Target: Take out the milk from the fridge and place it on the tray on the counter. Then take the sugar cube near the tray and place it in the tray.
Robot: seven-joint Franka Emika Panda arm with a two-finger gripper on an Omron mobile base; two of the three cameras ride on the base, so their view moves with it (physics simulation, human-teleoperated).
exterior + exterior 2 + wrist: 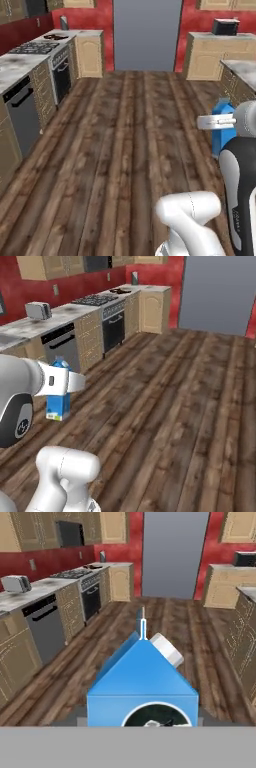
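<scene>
1. The gripper (60, 387) is closed on the milk (58, 401), holding the blue carton upright in the air above the wooden floor (170, 406).
2. In the hand view, the milk (142, 682) sits close, its gable top and white cap up.
3. From the left base, the milk (223, 131) shows behind the arm's wrist.
4. The counter (35, 326) with a toaster (39, 310) runs along the left wall.

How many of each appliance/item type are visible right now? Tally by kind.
Milk carton: 1, at the end effector
Toaster: 1
Stove: 1
Dishwasher: 1
Microwave: 1
Total: 5
</scene>
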